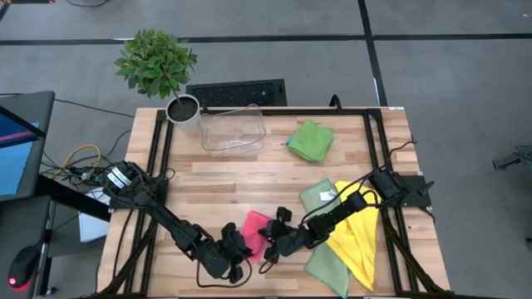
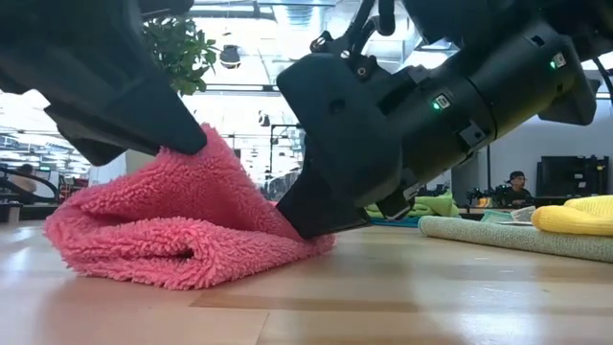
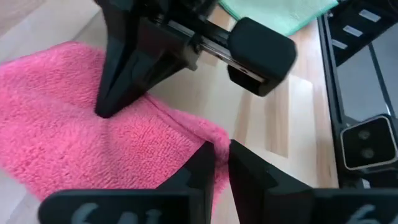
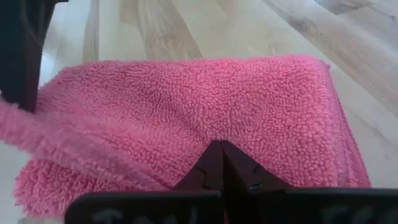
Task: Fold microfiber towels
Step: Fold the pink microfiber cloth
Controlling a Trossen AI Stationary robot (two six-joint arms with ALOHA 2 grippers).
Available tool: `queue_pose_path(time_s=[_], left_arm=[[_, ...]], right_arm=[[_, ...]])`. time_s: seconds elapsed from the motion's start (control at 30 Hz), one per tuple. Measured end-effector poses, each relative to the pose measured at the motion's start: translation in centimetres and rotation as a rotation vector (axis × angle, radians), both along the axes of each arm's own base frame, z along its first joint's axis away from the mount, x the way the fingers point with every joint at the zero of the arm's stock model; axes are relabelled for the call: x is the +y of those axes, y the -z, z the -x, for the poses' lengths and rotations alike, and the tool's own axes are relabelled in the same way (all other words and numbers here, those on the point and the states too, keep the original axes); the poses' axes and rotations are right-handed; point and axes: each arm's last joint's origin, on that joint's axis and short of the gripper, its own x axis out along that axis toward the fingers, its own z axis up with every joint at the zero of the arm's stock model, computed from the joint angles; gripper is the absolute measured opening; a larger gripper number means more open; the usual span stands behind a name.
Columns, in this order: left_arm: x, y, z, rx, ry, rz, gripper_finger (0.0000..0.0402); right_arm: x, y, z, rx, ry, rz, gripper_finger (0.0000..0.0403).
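A pink microfiber towel (image 1: 256, 231) lies folded double near the table's front edge, its fold (image 2: 182, 264) toward the near side. My left gripper (image 1: 242, 249) is shut on a raised part of it. My right gripper (image 1: 271, 247) stands shut with its tips on the towel's right side. A bright green towel (image 1: 312, 139) lies folded at the far right. A yellow towel (image 1: 357, 237) and a pale sage one (image 1: 320, 198) lie spread under my right arm. My left gripper pinches a corner of the pink towel's upper layer (image 3: 210, 140) between its two fingers, slanting down from the table's left. That part (image 2: 201, 153) is drawn up into a peak; the rest lies on the table. My right gripper presses its shut fingertips (image 4: 221, 155) on the towel's top surface (image 4: 224, 124), near its right edge (image 2: 311, 235). The fingers slant down from the table's right. The towel lies on the table beneath them.
A clear plastic bin (image 1: 233, 129) stands at the far middle, with a potted plant (image 1: 158, 62) to its left. A black frame rail (image 1: 266, 110) borders the table. Bare wood (image 1: 241, 178) lies between the bin and the pink towel.
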Motion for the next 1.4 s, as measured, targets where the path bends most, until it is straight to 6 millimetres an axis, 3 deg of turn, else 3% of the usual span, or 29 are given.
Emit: queue_pose_path(time_s=[0.27,0.43,0.53,0.6,0.9,1.07,1.23,1.4], left_arm=[[-0.4,-0.6,-0.2,-0.035,0.075,0.008,0.0135],[-0.2,-2.7,0.6,-0.151,-0.047,-0.113,0.0165],[-1.0,-3.1,1.9,-0.253,-0.192,-0.247,0.0147],[-1.4,-2.2,2.3,-0.269,-0.215,-0.271,0.0122],[-3.0,4.8,0.6,-0.295,-0.15,-0.216,0.0007],[-2.8,7.2,0.1,-0.212,-0.073,-0.145,0.0003],[-2.5,7.3,-0.1,-0.182,-0.062,-0.107,0.0],[-2.5,7.4,-0.1,-0.166,-0.053,-0.1,0.0]], right_arm=[[-0.1,0.0,0.0,0.003,-0.003,0.009,0.0031],[0.0,0.0,0.0,0.005,-0.005,0.012,0.0018],[0.0,0.0,0.0,0.004,-0.004,0.009,0.0018],[0.0,0.1,0.0,0.005,-0.003,0.008,0.0023],[-0.1,0.1,0.0,0.005,-0.004,0.011,0.0024],[-0.1,0.1,0.0,0.005,-0.004,0.011,0.0017],[0.1,-0.4,0.1,-0.007,-0.018,0.04,0.0026],[0.8,-2.3,-0.6,-0.19,-0.03,0.058,0.002]])
